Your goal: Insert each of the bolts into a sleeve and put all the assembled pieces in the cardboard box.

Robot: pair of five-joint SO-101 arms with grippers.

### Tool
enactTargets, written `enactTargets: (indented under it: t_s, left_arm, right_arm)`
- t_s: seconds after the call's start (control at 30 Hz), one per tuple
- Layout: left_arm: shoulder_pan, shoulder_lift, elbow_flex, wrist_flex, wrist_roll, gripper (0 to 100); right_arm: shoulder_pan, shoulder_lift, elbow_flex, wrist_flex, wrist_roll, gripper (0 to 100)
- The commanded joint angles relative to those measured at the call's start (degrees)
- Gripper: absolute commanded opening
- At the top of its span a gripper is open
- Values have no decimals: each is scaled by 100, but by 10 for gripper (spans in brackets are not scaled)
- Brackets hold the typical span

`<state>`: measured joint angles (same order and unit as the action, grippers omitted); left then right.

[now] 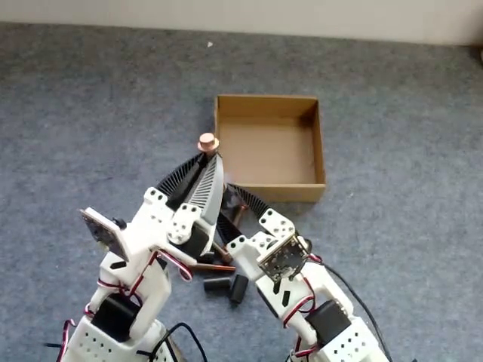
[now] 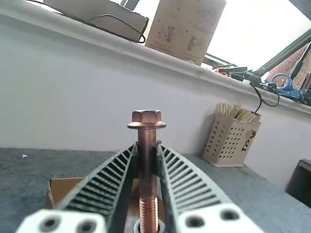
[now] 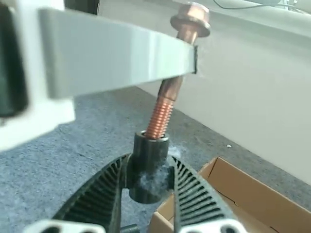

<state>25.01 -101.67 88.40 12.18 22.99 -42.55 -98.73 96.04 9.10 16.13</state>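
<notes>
The left gripper (image 2: 146, 145) clamped a copper flanged bolt (image 2: 146, 119), its tip inside the black cylindrical sleeve (image 3: 148, 184) pinched by the right gripper (image 3: 149, 162).

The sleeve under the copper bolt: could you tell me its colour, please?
Black; the cylindrical sleeve shows best in the right wrist view.

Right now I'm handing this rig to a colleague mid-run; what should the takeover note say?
Left gripper shut on a bolt, head up.
Right gripper shut on a sleeve below it.
Threaded tip is in the sleeve's mouth, not fully in.
Cardboard box holds no pieces yet.
Two loose sleeves and some loose bolts lie between the arms.
Left: finish inserting, box it, assemble the rest.
</notes>
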Motion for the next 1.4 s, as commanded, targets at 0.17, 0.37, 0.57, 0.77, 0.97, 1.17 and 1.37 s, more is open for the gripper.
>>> enactTargets:
  t_s: [0.17, 0.37, 0.57, 0.77, 0.97, 1.17, 1.37]
  left_arm:
    - [382, 13, -347, 905, -774, 5]
    - [391, 13, -567, 1679, -782, 5]
    - [400, 13, -945, 2593, -791, 27]
    - [347, 13, -1279, 3314, -782, 240]
    - [347, 13, -1692, 3842, -1160, 207]
    - [154, 13, -1956, 4642, -2013, 92]
    - [-1262, 13, -1991, 5178, -2681, 7]
  right_arm:
    - [251, -84, 734, -198, 9, 5]
    - [435, -84, 734, -198, 9, 5]
    - [453, -84, 734, -198, 9, 5]
    - [470, -84, 743, -171, 9, 5]
    - [919, -57, 752, -145, 9, 5]
    - [1358, -84, 734, 189, 0, 5]
    - [1789, -84, 716, 295, 0, 5]
